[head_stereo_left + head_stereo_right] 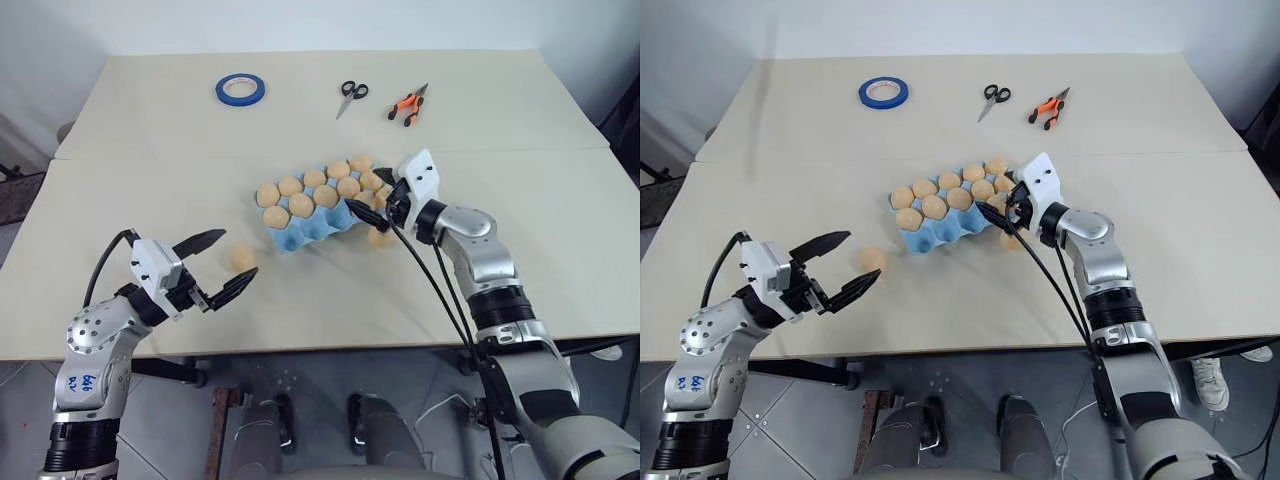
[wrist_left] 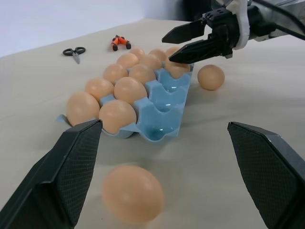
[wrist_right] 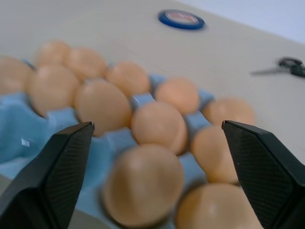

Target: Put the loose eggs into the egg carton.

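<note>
Eggs, smooth pale orange ovals, mostly fill the light blue carton mid-desk; one loose egg sits by the left claw, another egg by the right claw. Both claws spread apart, empty.

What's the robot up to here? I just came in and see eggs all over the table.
It is loading eggs into the blue egg carton. Its right hand hovers open over the carton's right end, holding nothing. Its left hand is open beside a loose egg on the table. Another loose egg lies by the carton. Most cups are filled, with a few near cups empty.
</note>
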{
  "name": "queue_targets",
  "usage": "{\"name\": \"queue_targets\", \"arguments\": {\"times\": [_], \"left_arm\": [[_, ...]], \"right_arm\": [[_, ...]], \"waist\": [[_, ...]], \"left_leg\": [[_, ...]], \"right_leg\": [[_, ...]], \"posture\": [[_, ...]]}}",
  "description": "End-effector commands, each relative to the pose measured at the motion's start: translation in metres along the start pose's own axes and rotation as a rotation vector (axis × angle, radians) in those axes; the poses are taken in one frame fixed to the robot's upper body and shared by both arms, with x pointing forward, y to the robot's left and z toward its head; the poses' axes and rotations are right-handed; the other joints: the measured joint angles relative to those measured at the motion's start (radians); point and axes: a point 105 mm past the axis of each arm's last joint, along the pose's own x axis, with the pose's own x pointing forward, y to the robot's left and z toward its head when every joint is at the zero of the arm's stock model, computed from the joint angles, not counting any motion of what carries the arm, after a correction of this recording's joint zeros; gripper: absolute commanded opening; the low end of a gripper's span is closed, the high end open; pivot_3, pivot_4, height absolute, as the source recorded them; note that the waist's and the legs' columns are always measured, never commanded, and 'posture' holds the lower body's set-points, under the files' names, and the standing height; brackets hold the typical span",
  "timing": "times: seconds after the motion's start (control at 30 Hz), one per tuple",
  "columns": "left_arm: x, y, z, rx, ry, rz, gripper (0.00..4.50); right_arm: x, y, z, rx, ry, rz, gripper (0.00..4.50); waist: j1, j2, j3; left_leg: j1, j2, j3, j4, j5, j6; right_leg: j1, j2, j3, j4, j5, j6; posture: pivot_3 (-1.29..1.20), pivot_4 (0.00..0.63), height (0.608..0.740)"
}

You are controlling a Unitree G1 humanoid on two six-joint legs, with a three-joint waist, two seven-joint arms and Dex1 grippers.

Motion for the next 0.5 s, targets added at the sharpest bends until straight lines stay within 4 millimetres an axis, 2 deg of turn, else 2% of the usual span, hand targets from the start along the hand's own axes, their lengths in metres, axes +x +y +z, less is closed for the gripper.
{"name": "queue_targets", "arguments": {"times": [0.03, 0.17, 0.3, 0.5], "left_arm": [[-0.003, 0.004, 0.01, 0.039, -0.015, 0.015, 4.5], [0.001, -0.001, 0.006, 0.025, -0.002, -0.026, 4.5], [0.011, -0.012, 0.0, 0.013, 0.016, -0.119, 4.5], [0.027, -0.022, -0.009, 0.017, 0.038, -0.243, 4.5]], "right_arm": [[-0.022, 0.001, 0.024, -0.028, -0.093, 0.044, 4.46], [-0.065, -0.003, 0.011, -0.05, -0.069, 0.05, 4.46], [-0.116, -0.018, 0.003, -0.049, -0.075, -0.047, 4.46], [-0.184, -0.022, -0.013, -0.067, -0.01, -0.177, 4.46]], "waist": [[0.001, 0.0, 0.0], [0.018, -0.001, 0.0], [0.03, -0.001, 0.0], [0.031, -0.001, 0.0]], "left_leg": [[0.0, 0.0, 0.0, 0.0, 0.0, 0.0], [0.0, -0.001, -0.001, 0.0, 0.0, 0.0], [0.0, -0.001, 0.0, 0.0, -0.001, 0.001], [0.0, -0.001, 0.0, 0.0, -0.001, 0.001]], "right_leg": [[0.0, 0.0, 0.0, 0.0, 0.0, 0.0], [0.001, -0.001, 0.0, -0.001, 0.0, 0.0], [0.001, -0.001, 0.0, -0.004, 0.0, 0.0], [0.002, -0.001, 0.0, -0.004, 0.0, 0.0]], "posture": [[0.0, 0.15, 0.74], [0.0, 0.15, 0.74], [0.0, 0.15, 0.74], [0.0, 0.15, 0.74]]}}
